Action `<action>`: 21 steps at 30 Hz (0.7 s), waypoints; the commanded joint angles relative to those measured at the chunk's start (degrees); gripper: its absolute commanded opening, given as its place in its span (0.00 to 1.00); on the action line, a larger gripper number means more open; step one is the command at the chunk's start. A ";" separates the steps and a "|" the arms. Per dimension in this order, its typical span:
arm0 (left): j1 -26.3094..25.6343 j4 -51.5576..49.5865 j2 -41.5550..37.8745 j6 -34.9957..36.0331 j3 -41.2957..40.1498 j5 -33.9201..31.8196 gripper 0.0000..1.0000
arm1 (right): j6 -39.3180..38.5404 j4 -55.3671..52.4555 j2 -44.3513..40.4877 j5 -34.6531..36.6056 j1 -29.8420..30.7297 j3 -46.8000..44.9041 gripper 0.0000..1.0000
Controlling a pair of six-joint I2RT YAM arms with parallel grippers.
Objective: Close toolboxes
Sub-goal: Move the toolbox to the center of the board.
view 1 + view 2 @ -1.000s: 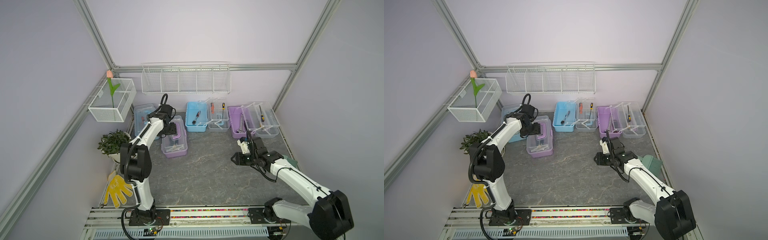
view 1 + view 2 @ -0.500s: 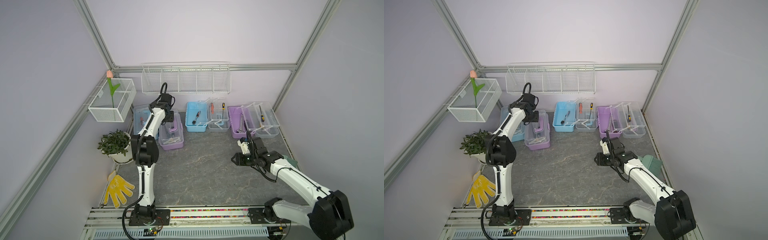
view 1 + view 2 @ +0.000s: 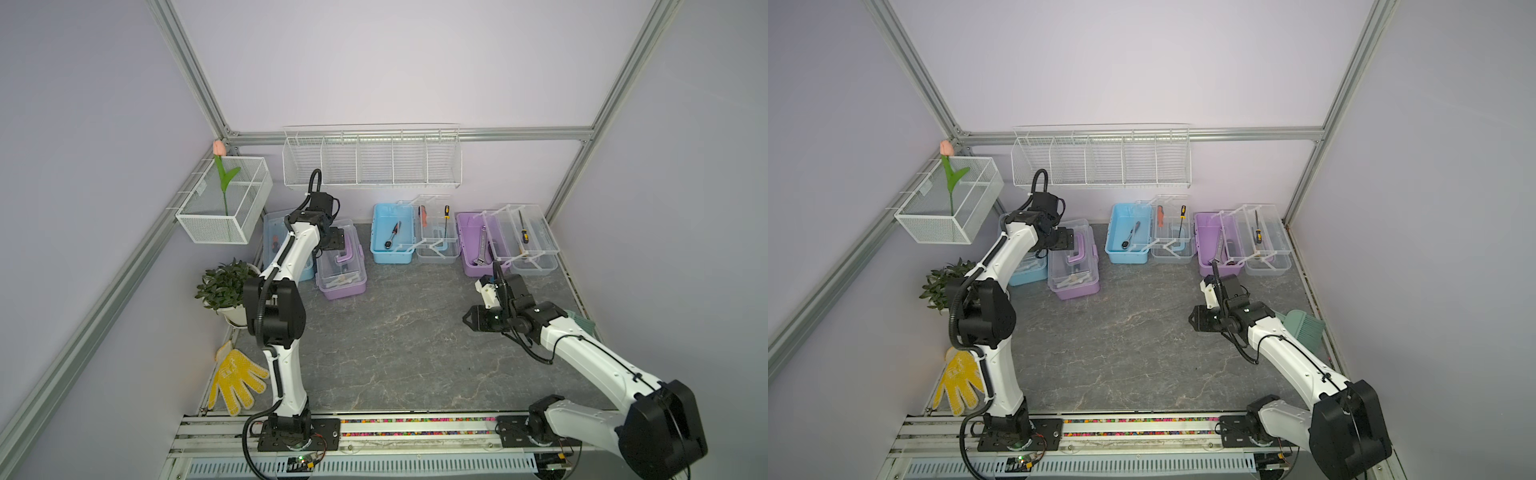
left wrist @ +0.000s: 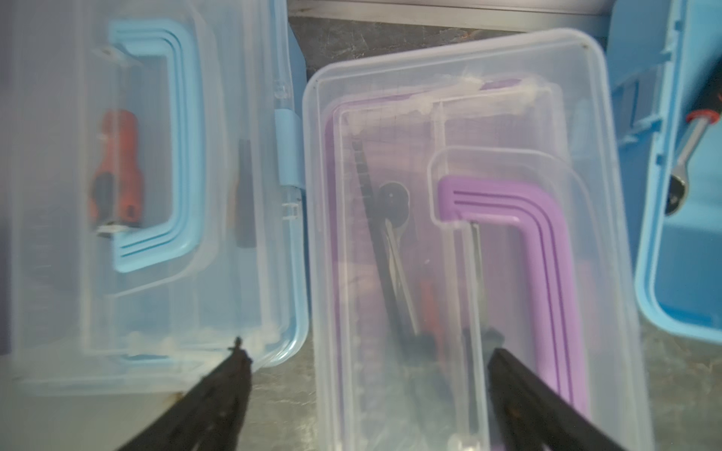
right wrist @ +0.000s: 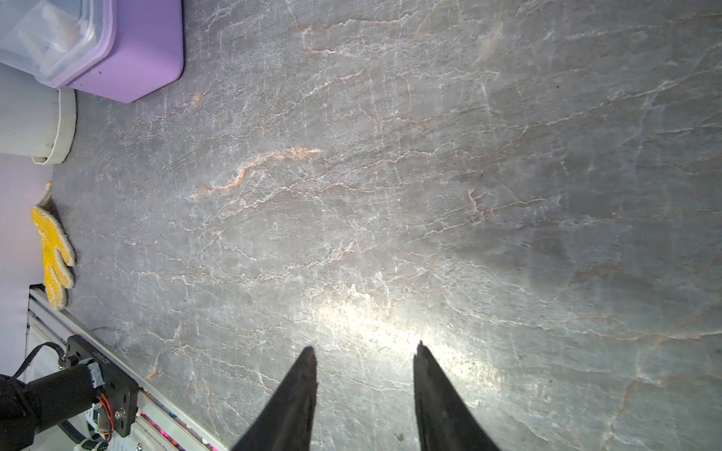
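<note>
At the back of the bench [image 3: 395, 340], on the robot's left, a light-blue toolbox [image 3: 272, 226] with its lid down, largely hidden behind the left arm [image 3: 291, 257] in both top views. Just beside it, a purple toolbox [image 3: 341, 266], lid down too, handle [image 4: 547, 281] folded flat, set slightly askew and forward of the row. Above these two, left jaws spread wide and holding nothing. In the left wrist view, one fingertip [image 4: 234, 363] over the near corner of the light-blue lid, the other over the purple lid next to the handle, with the gap between the two boxes lying between them; cannot tell whether either tip touches plastic. Further along the back, an open light-blue toolbox [image 3: 392, 243] and an open purple toolbox [image 3: 471, 245], each with clear trays [image 3: 438, 239] swung out to the side and tools [image 3: 392, 235] inside. Over bare bench, right jaws partly apart and empty, forward of the open purple toolbox and clear of it; only a corner of the closed purple one at the edge of the right wrist view.
</note>
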 commanded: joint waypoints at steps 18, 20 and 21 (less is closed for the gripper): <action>-16.63 16.77 -25.26 -19.45 -46.53 6.32 0.67 | -0.36 -0.85 0.31 1.38 -0.45 0.60 0.43; -14.82 18.47 -21.48 -18.88 -45.56 7.45 0.66 | -0.27 -1.29 -0.11 1.60 -0.44 0.71 0.44; -13.54 19.57 -19.72 -18.48 -44.95 8.13 0.66 | -0.18 -1.51 -0.31 1.81 -0.44 0.82 0.43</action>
